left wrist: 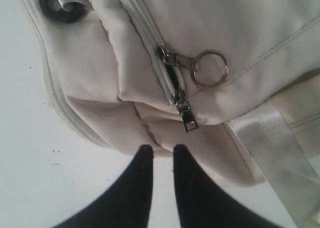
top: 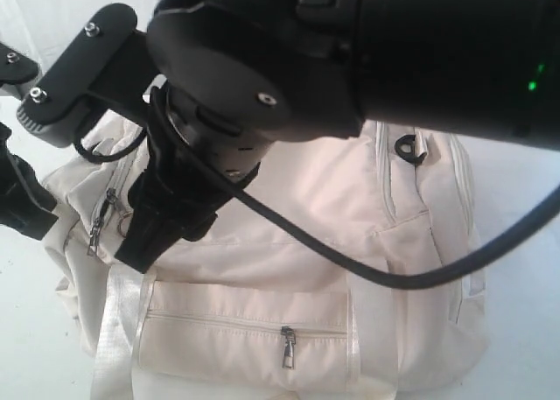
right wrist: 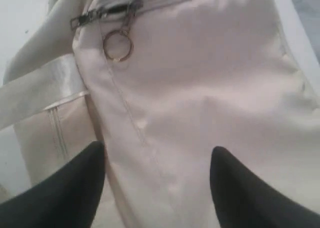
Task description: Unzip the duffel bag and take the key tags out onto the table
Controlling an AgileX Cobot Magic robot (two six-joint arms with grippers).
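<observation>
The cream duffel bag lies on the white table. Its main zip is only slightly parted between two metal pulls: one carries a metal ring, the other pull hangs below it. In the left wrist view my left gripper stands just off the bag's end, below that pull, narrowly open with bare table showing between its fingers. Reaching across, my right gripper is partly open over the bag's top fabric, a little way from the ring. No key tags are in sight.
The right arm's big black body and cable cover much of the exterior view. A front pocket with its own zip pull faces the camera. Satin straps and a black D-ring lie on the bag. White table surrounds it.
</observation>
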